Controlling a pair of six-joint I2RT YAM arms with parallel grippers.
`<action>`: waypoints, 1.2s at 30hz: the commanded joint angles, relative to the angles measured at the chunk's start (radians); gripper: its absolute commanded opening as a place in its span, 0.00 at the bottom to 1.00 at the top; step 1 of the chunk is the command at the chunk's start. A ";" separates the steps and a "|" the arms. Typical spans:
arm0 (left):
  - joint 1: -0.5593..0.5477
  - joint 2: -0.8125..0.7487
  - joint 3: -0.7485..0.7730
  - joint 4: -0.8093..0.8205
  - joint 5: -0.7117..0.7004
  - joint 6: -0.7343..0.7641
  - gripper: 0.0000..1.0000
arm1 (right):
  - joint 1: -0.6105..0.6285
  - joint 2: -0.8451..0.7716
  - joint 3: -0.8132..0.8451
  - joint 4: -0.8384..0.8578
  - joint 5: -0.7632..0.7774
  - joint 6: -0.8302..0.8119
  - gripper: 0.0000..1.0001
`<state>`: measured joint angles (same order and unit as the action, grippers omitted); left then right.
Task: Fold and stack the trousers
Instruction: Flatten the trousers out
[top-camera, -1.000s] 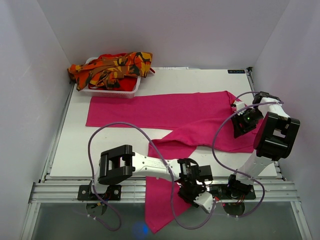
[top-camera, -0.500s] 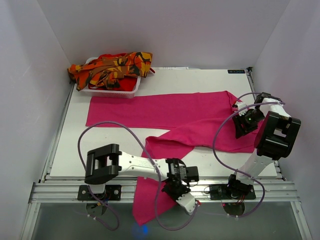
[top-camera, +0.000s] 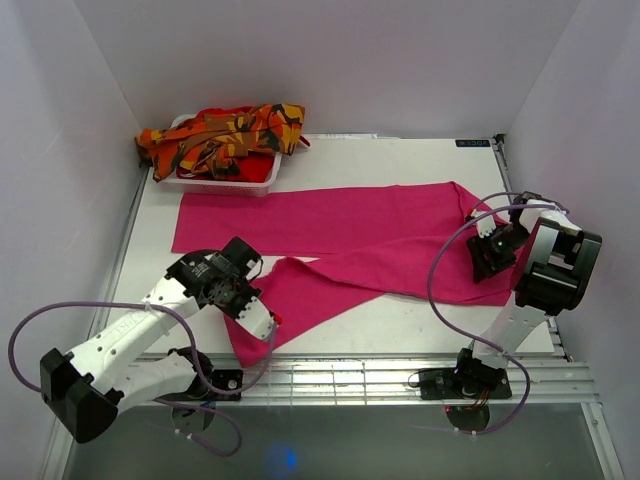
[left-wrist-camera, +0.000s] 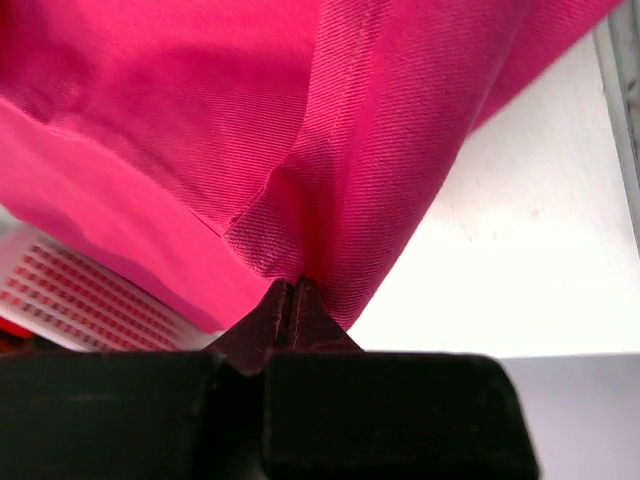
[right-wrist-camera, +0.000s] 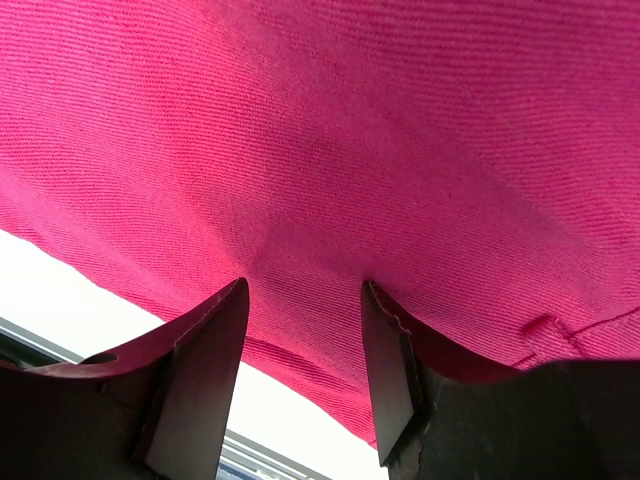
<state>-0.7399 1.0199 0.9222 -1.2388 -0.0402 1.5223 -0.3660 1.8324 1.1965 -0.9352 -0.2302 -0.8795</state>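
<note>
The magenta-pink trousers (top-camera: 380, 235) lie spread on the white table (top-camera: 420, 315), one leg reaching left along the back, the other slanting toward the near left. My left gripper (top-camera: 268, 322) is shut on the hem of that near leg; in the left wrist view the jaws (left-wrist-camera: 290, 292) pinch a fold of pink cloth (left-wrist-camera: 330, 160). My right gripper (top-camera: 487, 255) sits over the waist end at the right, open, its fingertips (right-wrist-camera: 225, 320) resting on the pink cloth (right-wrist-camera: 330, 130). The orange camouflage trousers (top-camera: 225, 130) are heaped in the basket at the back left.
The white slotted basket (top-camera: 225, 186) stands at the table's back left corner. White walls close in on both sides and behind. A metal rail (top-camera: 360, 380) runs along the near edge, with purple cables looping from both arms.
My left gripper shut on the near leg's end, which hung over the front edge, and swung left, pulling it up onto the table. The right gripper narrowed slightly in place.
</note>
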 joint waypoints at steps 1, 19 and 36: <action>0.123 0.006 -0.026 -0.005 -0.055 0.213 0.00 | -0.007 0.015 0.017 0.016 0.015 -0.012 0.55; 0.815 0.348 0.233 0.118 0.350 0.054 0.67 | -0.017 -0.027 0.095 -0.112 -0.057 -0.059 0.57; 0.913 0.798 0.521 -0.051 0.591 -0.617 0.75 | 0.016 -0.237 -0.150 -0.195 0.060 -0.291 0.60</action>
<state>0.1791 1.7977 1.4193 -1.2751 0.4892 1.0824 -0.3645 1.6165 1.1019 -1.1347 -0.2241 -1.0740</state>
